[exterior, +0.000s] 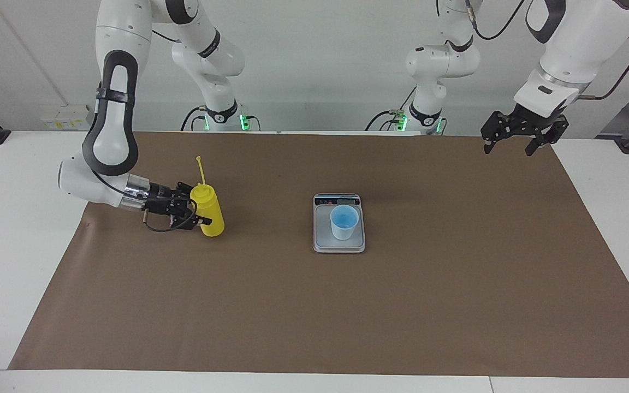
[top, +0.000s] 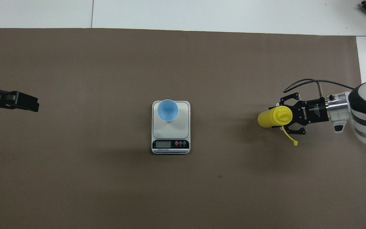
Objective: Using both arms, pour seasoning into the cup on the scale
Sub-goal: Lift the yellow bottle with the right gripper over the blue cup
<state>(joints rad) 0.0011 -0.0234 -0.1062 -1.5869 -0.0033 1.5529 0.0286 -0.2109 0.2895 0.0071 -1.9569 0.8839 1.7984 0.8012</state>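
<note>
The yellow seasoning bottle (exterior: 211, 213) stands on the brown mat toward the right arm's end of the table, with its thin nozzle pointing up. It also shows in the overhead view (top: 267, 118). My right gripper (exterior: 201, 216) reaches in slanting down toward the mat and is shut on the bottle's upper body; it shows in the overhead view too (top: 275, 117). The pale blue cup (exterior: 344, 221) stands on the silver scale (exterior: 322, 236), whose display end is nearer to the robots. My left gripper (exterior: 511, 148) hangs open and empty above the mat's corner at the left arm's end, waiting.
The brown mat (exterior: 314, 305) covers most of the white table (exterior: 19, 229). Bare mat lies between the bottle and the scale (top: 170, 128), and around the cup (top: 167, 109).
</note>
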